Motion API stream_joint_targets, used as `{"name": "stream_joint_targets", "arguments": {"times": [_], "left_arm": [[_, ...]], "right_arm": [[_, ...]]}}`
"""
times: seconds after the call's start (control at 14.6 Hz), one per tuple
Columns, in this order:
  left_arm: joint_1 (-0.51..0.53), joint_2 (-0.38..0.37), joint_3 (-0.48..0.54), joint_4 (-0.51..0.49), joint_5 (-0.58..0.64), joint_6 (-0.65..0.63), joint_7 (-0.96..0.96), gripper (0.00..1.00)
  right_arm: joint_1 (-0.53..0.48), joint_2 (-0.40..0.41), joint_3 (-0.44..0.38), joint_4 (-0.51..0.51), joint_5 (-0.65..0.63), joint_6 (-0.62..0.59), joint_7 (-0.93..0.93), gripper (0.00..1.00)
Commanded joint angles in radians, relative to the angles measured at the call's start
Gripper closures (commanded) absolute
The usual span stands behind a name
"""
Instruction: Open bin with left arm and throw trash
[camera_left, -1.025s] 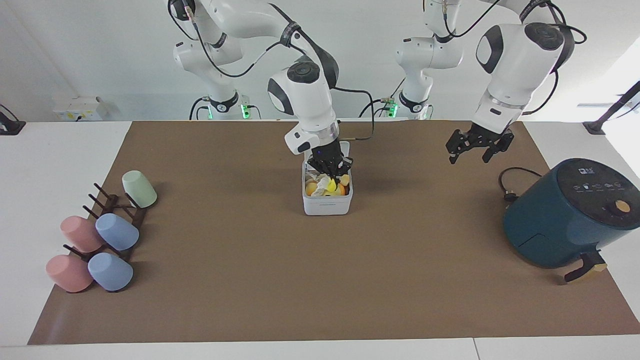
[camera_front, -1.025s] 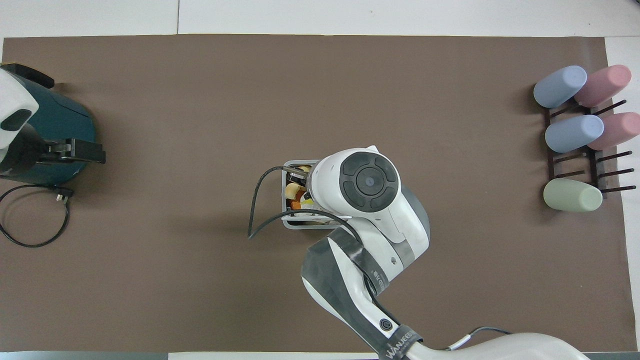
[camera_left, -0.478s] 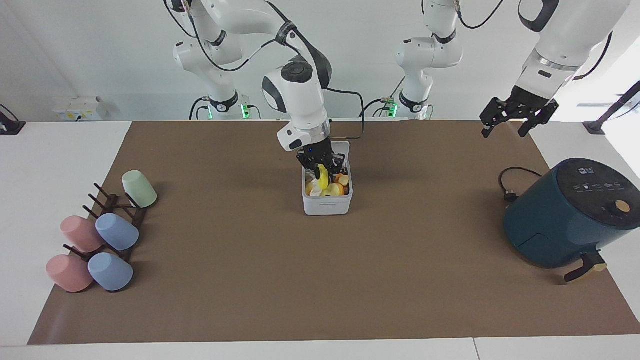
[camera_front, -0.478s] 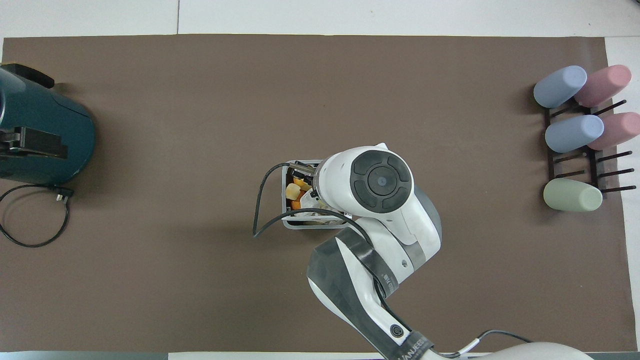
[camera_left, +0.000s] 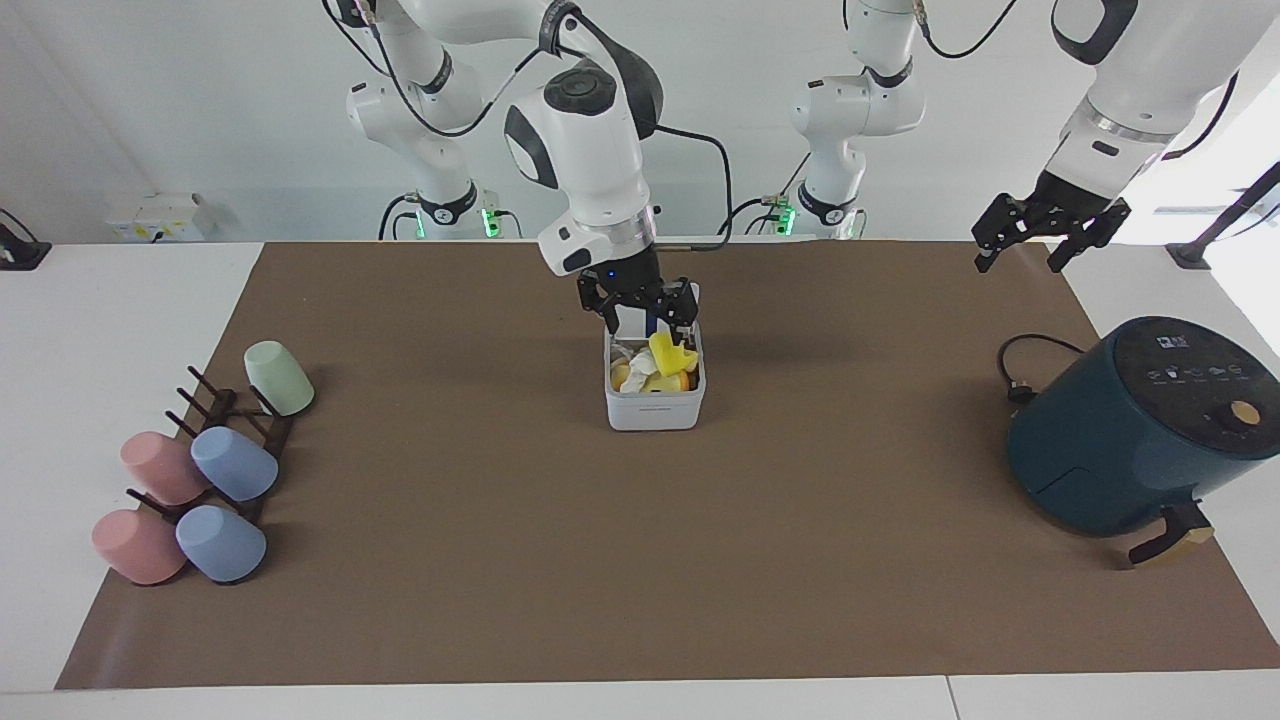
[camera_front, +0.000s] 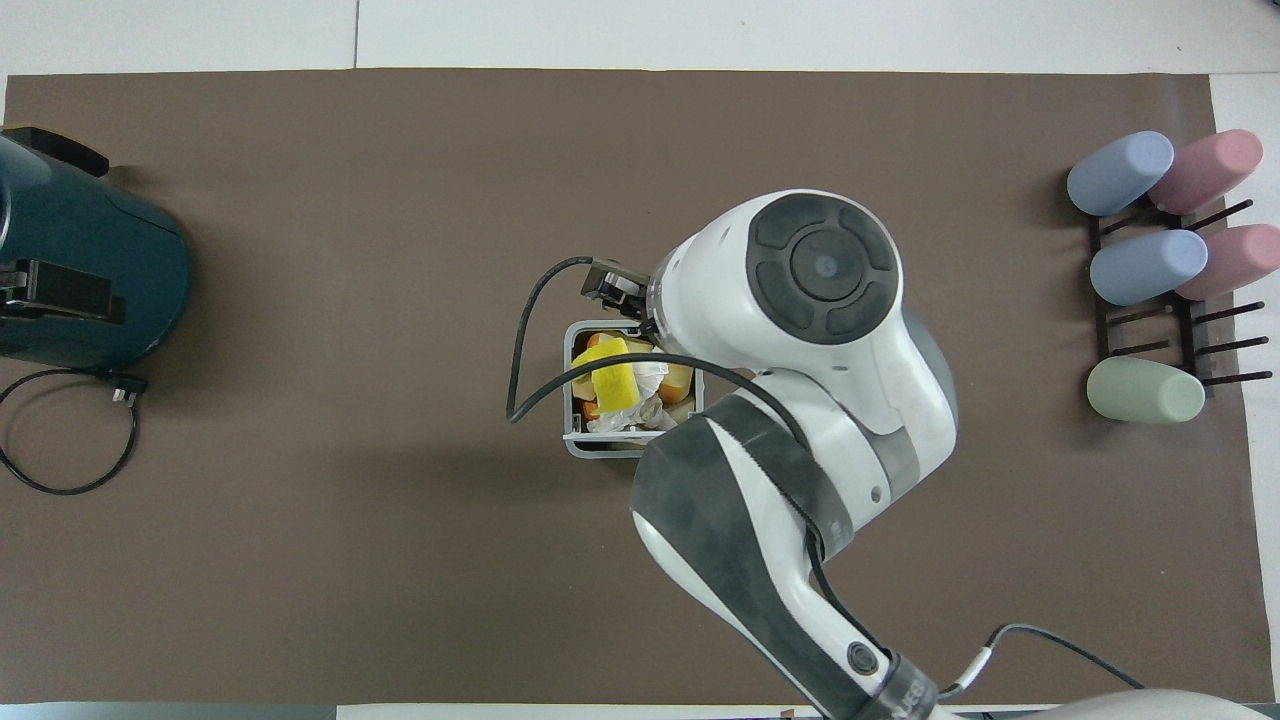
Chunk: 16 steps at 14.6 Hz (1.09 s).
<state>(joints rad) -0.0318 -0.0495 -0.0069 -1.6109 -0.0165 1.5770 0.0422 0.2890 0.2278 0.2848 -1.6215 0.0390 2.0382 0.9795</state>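
Observation:
The white bin stands mid-table with its lid up on the side nearer the robots. In it lie the yellow chunk, the white tissue and orange-tan scraps. My right gripper hangs open and empty just over the bin. In the overhead view the right arm covers part of the bin; the yellow chunk and tissue show. My left gripper is open and empty, raised over the table's edge at the left arm's end.
A dark-teal round appliance with a black cord stands at the left arm's end. A rack of pastel cups lies at the right arm's end. A brown mat covers the table.
My right gripper let go of the yellow chunk, which now lies in the bin, and rose above it. My left gripper rose and swung away toward its own end, then held still.

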Motion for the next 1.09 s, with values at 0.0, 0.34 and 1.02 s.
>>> {"name": "stream_joint_targets", "arguments": {"times": [0.0,0.34,1.02], "left_arm": [[0.001,-0.013,-0.002,-0.015,0.007,-0.006,0.001,0.0],[-0.002,-0.009,-0.01,0.015,0.001,-0.02,0.002,0.0],[-0.039,-0.026,0.005,0.026,-0.007,-0.064,0.002,0.0]], "right_arm": [[-0.094,0.03,0.002,0.089,0.006,-0.117,-0.172,0.0],[-0.327,-0.034,0.0,0.135,-0.096,-0.392,-0.605,0.0],[-0.271,-0.26,-0.283,-0.04,-0.079,-0.488,-0.961,0.0]]}}
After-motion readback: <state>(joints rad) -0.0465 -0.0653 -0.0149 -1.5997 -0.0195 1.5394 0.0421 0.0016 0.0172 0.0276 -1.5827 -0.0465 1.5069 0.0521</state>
